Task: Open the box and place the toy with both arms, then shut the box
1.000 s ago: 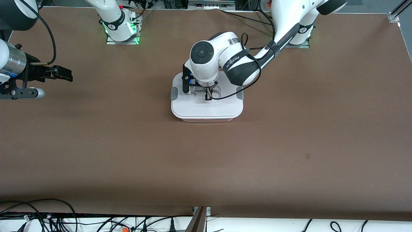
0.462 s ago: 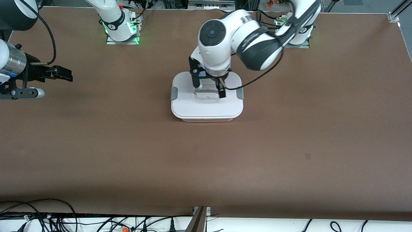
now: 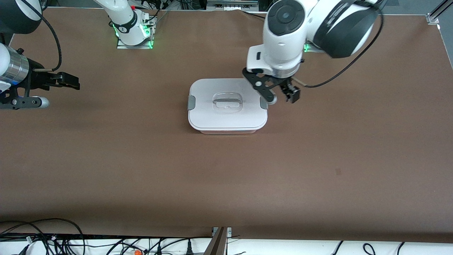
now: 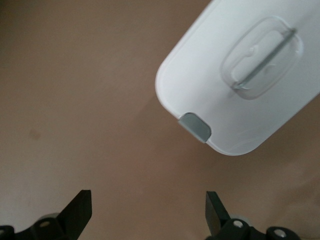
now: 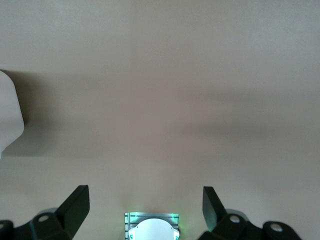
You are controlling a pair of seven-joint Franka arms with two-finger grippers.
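Front view: I see box (image 3: 227,105) with lid on. Left gripper (image 3: 282,96) beside box, fingers wide apart, empty. Right gripper (image 3: 67,82) waits well apart from box, spread, empty.

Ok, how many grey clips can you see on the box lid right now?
2. One clip sits on the lid edge toward the right arm's end of the table; the other clip on the edge toward the left arm's end, beside the open left gripper.

1. No text, label, brand, number or sign can be read in any of the views, neither on the arms, the box nor the table.
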